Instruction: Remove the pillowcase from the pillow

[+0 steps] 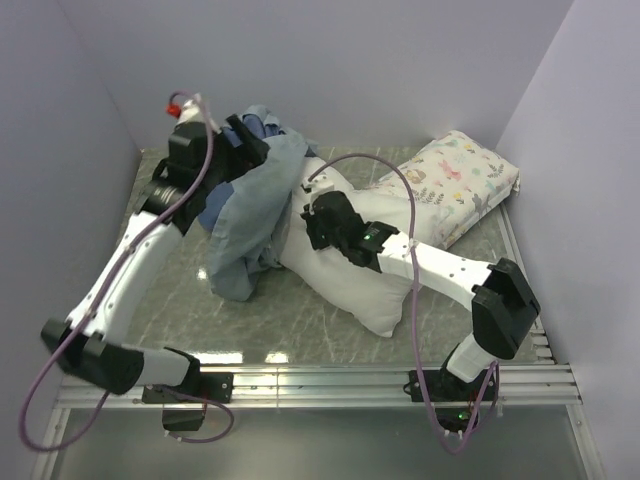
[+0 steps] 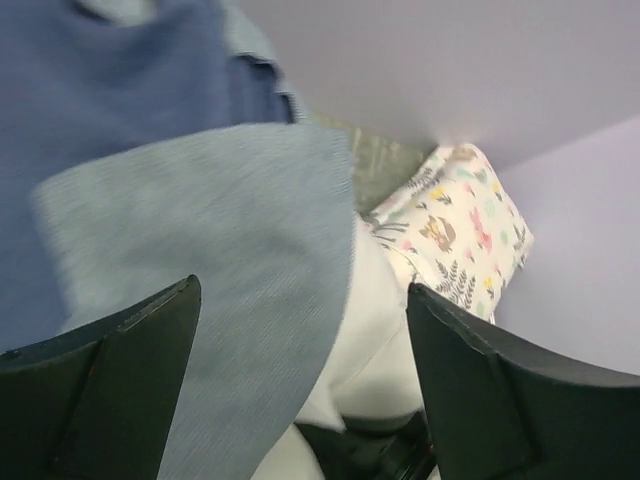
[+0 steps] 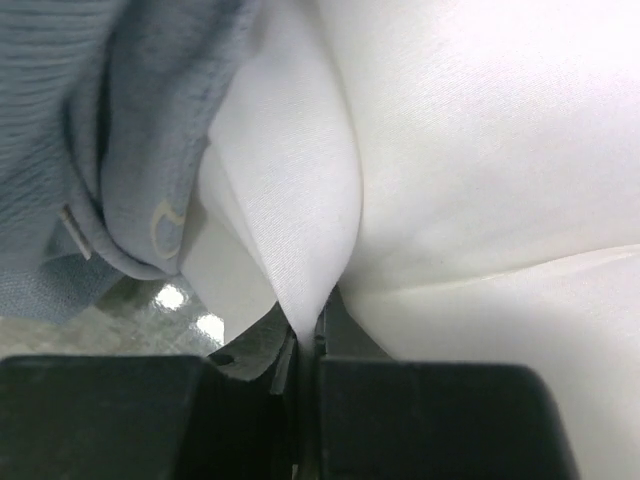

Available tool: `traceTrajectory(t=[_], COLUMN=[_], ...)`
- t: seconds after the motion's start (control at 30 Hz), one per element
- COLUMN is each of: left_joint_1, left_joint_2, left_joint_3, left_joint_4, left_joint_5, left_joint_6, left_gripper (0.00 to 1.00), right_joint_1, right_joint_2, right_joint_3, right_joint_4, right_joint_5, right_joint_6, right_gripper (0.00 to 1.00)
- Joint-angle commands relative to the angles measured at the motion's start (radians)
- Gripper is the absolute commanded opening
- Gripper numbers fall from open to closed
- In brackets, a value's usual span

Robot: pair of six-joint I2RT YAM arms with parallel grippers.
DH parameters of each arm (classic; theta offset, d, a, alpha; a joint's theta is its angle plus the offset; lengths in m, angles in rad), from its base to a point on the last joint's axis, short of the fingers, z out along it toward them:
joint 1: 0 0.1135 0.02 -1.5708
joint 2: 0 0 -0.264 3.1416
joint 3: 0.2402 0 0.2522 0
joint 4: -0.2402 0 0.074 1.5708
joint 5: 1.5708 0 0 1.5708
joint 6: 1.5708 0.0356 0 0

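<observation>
The pillowcase, its pale grey-blue inner side out, hangs bunched over the left end of the plain white pillow and down onto the table. It fills the left of the left wrist view, with darker blue folds above. My left gripper is at the top of the heap with its jaws wide apart; fabric lies beyond them, not pinched. My right gripper is shut on a fold of the white pillow at its fingertips, beside the pillowcase hem.
A smaller white pillow printed with flowers and leaves lies at the back right against the wall, and shows in the left wrist view. Pale walls close in the marbled green table on three sides. A metal rail runs along the front.
</observation>
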Motion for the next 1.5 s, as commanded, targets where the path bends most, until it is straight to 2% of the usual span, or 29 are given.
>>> traceTrajectory(t=[0.0, 0.1, 0.2, 0.23, 0.33, 0.37, 0.4, 0.43, 0.47, 0.5, 0.6, 0.67, 0.73, 0.77, 0.87, 0.9, 0.97, 1.0, 1.2, 1.47], left_joint_1=[0.034, 0.078, 0.086, 0.086, 0.045, 0.019, -0.027, -0.046, -0.061, -0.090, -0.118, -0.116, -0.118, -0.118, -0.115, -0.107, -0.090, -0.069, 0.052, 0.210], left_joint_2=[-0.134, -0.203, -0.171, -0.136, -0.128, -0.145, -0.160, -0.181, -0.191, -0.197, -0.214, -0.214, -0.179, -0.160, -0.080, -0.064, -0.037, -0.034, -0.059, -0.037], left_joint_3=[-0.159, -0.364, -0.486, -0.501, -0.555, -0.617, -0.647, -0.670, -0.710, -0.730, -0.797, -0.814, -0.794, -0.753, -0.646, -0.621, -0.569, -0.557, -0.488, -0.409], left_joint_4=[0.012, 0.117, 0.213, 0.257, 0.340, 0.371, 0.394, 0.406, 0.420, 0.428, 0.457, 0.457, 0.449, 0.425, 0.305, 0.276, 0.218, 0.205, 0.144, 0.113], left_joint_5=[-0.192, -0.150, -0.086, -0.013, 0.076, 0.073, 0.071, 0.067, 0.057, 0.053, 0.005, -0.009, -0.055, -0.082, -0.214, -0.273, -0.300, -0.318, -0.357, -0.360], left_joint_6=[-0.068, -0.120, -0.098, -0.093, -0.104, -0.111, -0.116, -0.131, -0.136, -0.139, -0.147, -0.154, -0.156, -0.154, -0.165, -0.174, -0.188, -0.194, -0.214, -0.232], left_gripper=[0.90, 0.91, 0.94, 0.94, 0.84, 0.82, 0.73, 0.69, 0.68, 0.78, 0.94, 0.96, 0.93, 0.90, 0.63, 0.39, 0.17, 0.00, 0.00, 0.00], right_joint_1=[-0.009, -0.019, -0.022, -0.027, -0.030, -0.032, -0.035, -0.038, -0.042, -0.045, -0.047, -0.047, -0.047, -0.047, -0.049, -0.047, -0.047, -0.047, -0.045, -0.041], right_joint_2=[-0.047, -0.061, -0.062, -0.059, -0.062, -0.062, -0.064, -0.065, -0.065, -0.064, -0.058, -0.056, -0.056, -0.058, -0.076, -0.082, -0.107, -0.127, -0.223, -0.344], right_joint_3=[-0.012, 0.005, 0.020, 0.023, 0.025, 0.025, 0.020, 0.019, 0.019, 0.023, 0.036, 0.039, 0.043, 0.045, 0.053, 0.060, 0.066, 0.077, 0.111, 0.134], right_joint_4=[0.000, -0.002, -0.010, -0.016, -0.022, -0.020, -0.016, -0.013, -0.013, -0.014, -0.019, -0.019, -0.029, -0.033, -0.059, -0.078, -0.100, -0.123, -0.203, -0.269], right_joint_5=[-0.141, -0.173, -0.192, -0.193, -0.190, -0.192, -0.199, -0.201, -0.207, -0.210, -0.213, -0.238, -0.239, -0.236, -0.218, -0.218, -0.181, -0.169, -0.100, -0.116], right_joint_6=[0.048, 0.050, 0.051, 0.050, 0.051, 0.054, 0.057, 0.060, 0.063, 0.066, 0.073, 0.079, 0.080, 0.082, 0.083, 0.085, 0.086, 0.086, 0.063, 0.014], right_gripper=[0.00, 0.00, 0.00, 0.00, 0.00, 0.00, 0.00, 0.00, 0.00, 0.00, 0.00, 0.00, 0.00, 0.00, 0.00, 0.00, 0.00, 0.00, 0.00, 0.00])
